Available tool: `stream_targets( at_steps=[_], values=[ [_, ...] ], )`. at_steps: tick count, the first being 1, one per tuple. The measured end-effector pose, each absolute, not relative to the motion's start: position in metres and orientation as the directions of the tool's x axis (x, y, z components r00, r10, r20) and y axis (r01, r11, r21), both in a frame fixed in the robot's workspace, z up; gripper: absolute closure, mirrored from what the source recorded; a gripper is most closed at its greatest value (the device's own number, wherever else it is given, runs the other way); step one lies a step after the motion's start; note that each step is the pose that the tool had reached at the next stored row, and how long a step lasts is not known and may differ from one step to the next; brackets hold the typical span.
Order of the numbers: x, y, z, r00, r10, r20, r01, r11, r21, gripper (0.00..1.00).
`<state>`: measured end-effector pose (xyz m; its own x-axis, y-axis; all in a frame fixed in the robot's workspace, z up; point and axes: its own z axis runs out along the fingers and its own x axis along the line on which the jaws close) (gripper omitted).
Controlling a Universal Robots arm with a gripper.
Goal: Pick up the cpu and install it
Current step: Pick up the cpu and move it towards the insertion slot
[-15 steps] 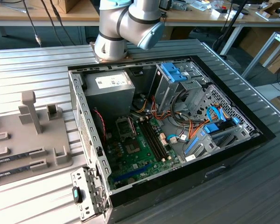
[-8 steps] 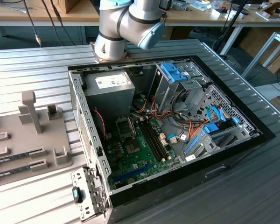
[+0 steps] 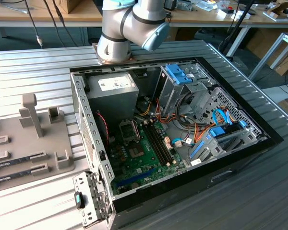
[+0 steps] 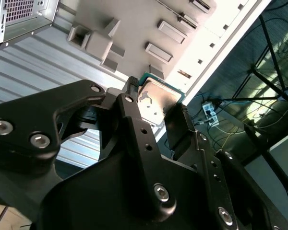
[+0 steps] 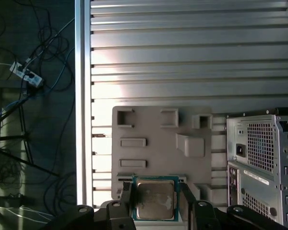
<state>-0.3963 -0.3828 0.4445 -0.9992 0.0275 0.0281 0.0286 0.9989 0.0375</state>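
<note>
First wrist view shows the cpu (image 5: 155, 200) clamped in the hand (image 5: 156, 202).

One cpu (image 5: 155, 199), one tray (image 5: 158, 154), one case (image 3: 88, 125)

Smudged silvery metal cpu (image 5: 155, 200); matt black fingers (image 4: 176, 123); ribbed metal table (image 5: 182, 57); matt grey plastic tray (image 5: 153, 129).

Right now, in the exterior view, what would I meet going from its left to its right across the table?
Grey holder tray → computer case's metal side wall → green motherboard → drive cage
</note>
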Motion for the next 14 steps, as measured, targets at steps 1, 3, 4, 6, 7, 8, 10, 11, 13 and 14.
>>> stream_targets(
  at_steps=[1,3,4,6,7,8,10,11,13,14],
  values=[
    [-0.3953,-0.3828,0.4445,-0.999,0.027,0.028,0.029,0.999,0.037,0.53],
    [-0.3932,-0.3828,0.4444,-0.999,0.028,0.028,0.029,0.999,0.038,0.53],
    [-0.3923,-0.3828,0.4444,-0.999,0.027,0.028,0.029,0.999,0.038,0.53],
    [-0.3910,-0.3828,0.4445,-0.999,0.028,0.028,0.029,0.999,0.037,0.53],
    [-0.3903,-0.3828,0.4445,-0.999,0.027,0.028,0.029,0.999,0.037,0.53],
    [-0.3894,-0.3828,0.4444,-0.999,0.027,0.028,0.029,0.999,0.038,0.53],
    [-0.3883,-0.3828,0.4444,-0.999,0.027,0.028,0.029,0.999,0.038,0.53],
    [-0.3878,-0.3828,0.4445,-0.999,0.027,0.028,0.029,0.999,0.037,0.53],
    [-0.3867,-0.3828,0.4444,-0.999,0.027,0.028,0.029,0.999,0.037,0.53],
    [-0.3858,-0.3828,0.4445,-0.999,0.027,0.028,0.029,0.999,0.037,0.53]
  ],
)
